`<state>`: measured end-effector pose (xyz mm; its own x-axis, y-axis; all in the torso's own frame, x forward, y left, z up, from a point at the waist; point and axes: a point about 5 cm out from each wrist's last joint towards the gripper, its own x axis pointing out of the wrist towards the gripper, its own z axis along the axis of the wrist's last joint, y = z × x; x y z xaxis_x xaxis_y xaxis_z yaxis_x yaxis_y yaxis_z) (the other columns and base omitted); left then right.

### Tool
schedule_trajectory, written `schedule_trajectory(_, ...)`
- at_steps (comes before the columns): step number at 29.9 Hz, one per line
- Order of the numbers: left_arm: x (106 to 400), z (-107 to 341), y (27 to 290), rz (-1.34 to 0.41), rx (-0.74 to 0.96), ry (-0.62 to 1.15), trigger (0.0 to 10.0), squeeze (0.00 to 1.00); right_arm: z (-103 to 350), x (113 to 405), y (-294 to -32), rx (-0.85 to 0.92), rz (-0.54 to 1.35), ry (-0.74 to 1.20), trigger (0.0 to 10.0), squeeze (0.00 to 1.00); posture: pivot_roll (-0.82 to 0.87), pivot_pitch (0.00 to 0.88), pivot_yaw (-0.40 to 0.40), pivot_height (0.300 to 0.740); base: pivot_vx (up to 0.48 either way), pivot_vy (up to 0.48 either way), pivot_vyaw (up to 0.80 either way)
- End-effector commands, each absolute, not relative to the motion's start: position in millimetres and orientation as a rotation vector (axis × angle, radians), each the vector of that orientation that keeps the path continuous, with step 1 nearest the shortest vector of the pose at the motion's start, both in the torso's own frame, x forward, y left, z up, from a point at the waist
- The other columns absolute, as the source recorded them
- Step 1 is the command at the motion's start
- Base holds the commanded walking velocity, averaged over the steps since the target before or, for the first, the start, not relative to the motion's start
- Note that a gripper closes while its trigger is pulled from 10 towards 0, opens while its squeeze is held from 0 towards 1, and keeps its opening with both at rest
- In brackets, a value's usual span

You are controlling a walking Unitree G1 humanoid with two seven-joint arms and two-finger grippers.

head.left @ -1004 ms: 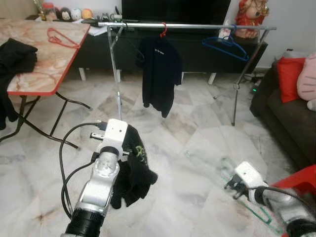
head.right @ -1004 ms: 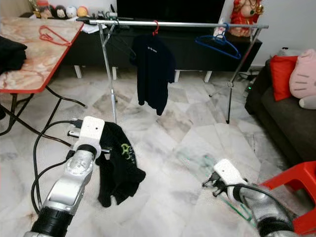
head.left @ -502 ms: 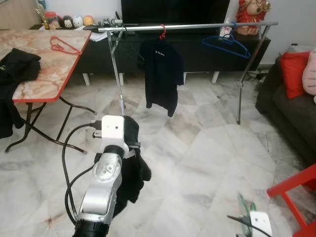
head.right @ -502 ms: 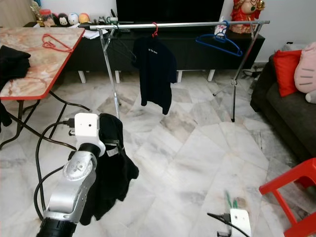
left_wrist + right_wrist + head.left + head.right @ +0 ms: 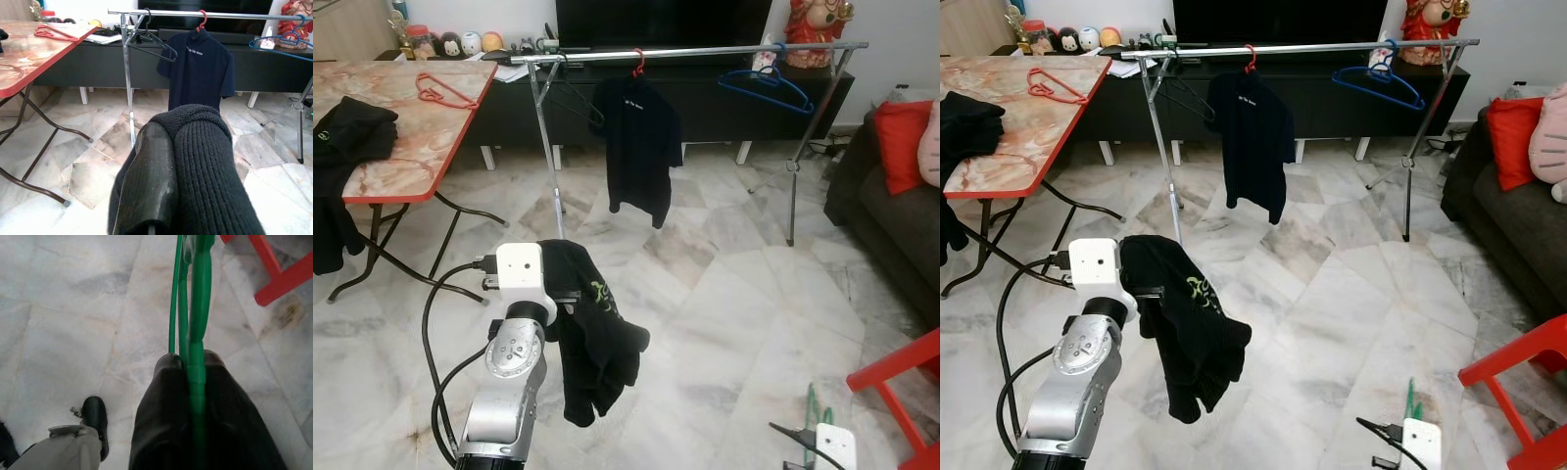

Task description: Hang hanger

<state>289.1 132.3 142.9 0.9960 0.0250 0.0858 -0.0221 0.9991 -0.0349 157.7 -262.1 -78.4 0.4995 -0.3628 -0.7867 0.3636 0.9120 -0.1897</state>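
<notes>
My left gripper (image 5: 175,134) is raised in front of me, shut on a black shirt (image 5: 597,333) with a small green print. The shirt drapes over the fingers (image 5: 152,171) and hangs down toward the floor. Low at my right, my right gripper (image 5: 193,363) is shut on a green hanger (image 5: 196,328), whose tip (image 5: 811,403) pokes up near the floor. Ahead stands a metal clothes rack (image 5: 705,51). On its rail hang a dark T-shirt (image 5: 641,147) on a red hanger, a bare black hanger (image 5: 572,98) and a blue hanger (image 5: 766,90).
A folding table (image 5: 401,147) at the left holds a red hanger (image 5: 440,93) and black clothes (image 5: 347,127). A dark sofa (image 5: 891,211) with a red cushion is at the right, a red stool (image 5: 901,382) beside my right arm. A black shoe (image 5: 95,416) stands close by.
The camera has shifted. My right arm dropped to the bottom edge with the green hanger. The black shirt on my left gripper swung out and now shows its green print.
</notes>
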Motion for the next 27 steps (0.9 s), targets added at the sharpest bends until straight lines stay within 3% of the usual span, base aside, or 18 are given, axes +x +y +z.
schedule_trajectory(1, 289.6, 153.2, 132.6, 0.025, -0.047, -0.141, 10.0, 0.00, -76.4, 161.9, -262.1, 0.007, -0.434, 0.931, 10.0, 0.00, 0.01, 0.000, -0.021, 0.740, 0.000, 0.247, 0.00)
schedule_trajectory(27, 289.1, 151.3, 132.2, -0.003, -0.040, -0.136, 10.0, 0.00, -84.2, 158.0, -243.2, 0.003, -0.438, 0.986, 10.0, 0.00, 0.00, 0.000, -0.006, 0.740, 0.000, 0.291, 0.00)
